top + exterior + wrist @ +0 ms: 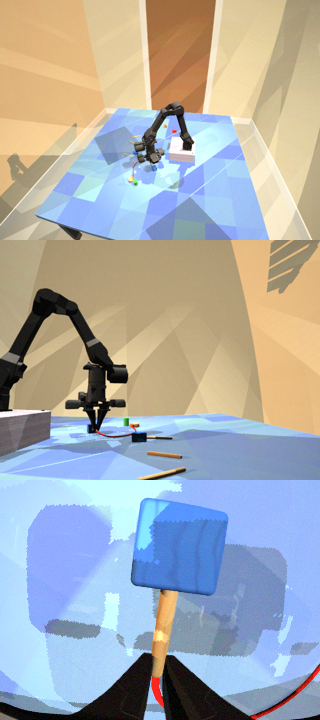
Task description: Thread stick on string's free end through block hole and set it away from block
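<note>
The gripper (96, 430) (159, 663) is shut on the string end of the wooden stick (165, 615), low over the table. The stick points at the blue wooden block (154, 168) (90, 428) (180, 545). In the wrist view its front end is hidden at the block's near side, and no tip shows beyond the far side. The hole itself is not visible. The block sits flat, just ahead of the fingers. The red string (133, 169) (113, 436) (300, 692) curves from the stick to the round button (131, 179) (134, 424).
A green cylinder (135, 182) (125, 421) stands beside the button. Another blue block (135, 152) (139, 437) lies near loose sticks (128, 155) (164, 454). A red block (174, 131) and a small orange object (165, 126) lie farther back. The arm stands on a pale base (180, 157).
</note>
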Action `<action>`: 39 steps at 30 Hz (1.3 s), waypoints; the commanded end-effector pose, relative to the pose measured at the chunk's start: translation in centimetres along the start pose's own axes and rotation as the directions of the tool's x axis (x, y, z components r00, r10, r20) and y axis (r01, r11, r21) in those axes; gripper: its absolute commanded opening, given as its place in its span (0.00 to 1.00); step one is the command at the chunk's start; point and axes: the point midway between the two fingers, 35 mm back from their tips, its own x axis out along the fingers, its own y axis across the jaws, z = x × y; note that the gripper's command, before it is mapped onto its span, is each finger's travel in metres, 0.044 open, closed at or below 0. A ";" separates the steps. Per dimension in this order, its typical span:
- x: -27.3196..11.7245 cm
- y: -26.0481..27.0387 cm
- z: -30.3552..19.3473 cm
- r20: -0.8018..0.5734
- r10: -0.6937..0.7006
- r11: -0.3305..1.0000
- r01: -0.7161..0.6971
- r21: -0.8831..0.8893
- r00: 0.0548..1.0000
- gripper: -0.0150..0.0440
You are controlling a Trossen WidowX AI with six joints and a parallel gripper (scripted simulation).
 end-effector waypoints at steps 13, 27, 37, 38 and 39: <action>-0.1 0.0 2.2 -0.003 0.000 1.000 0.000 0.004 1.000 0.25; -1.1 -0.2 2.7 0.002 -0.002 1.000 0.002 -0.001 1.000 0.46; -8.0 -0.6 2.5 0.002 -0.025 1.000 0.025 -0.001 1.000 0.46; -8.0 -0.6 2.5 0.002 -0.025 1.000 0.025 0.014 1.000 0.46; -8.0 -0.6 2.6 0.002 -0.025 0.998 0.025 0.060 1.000 0.46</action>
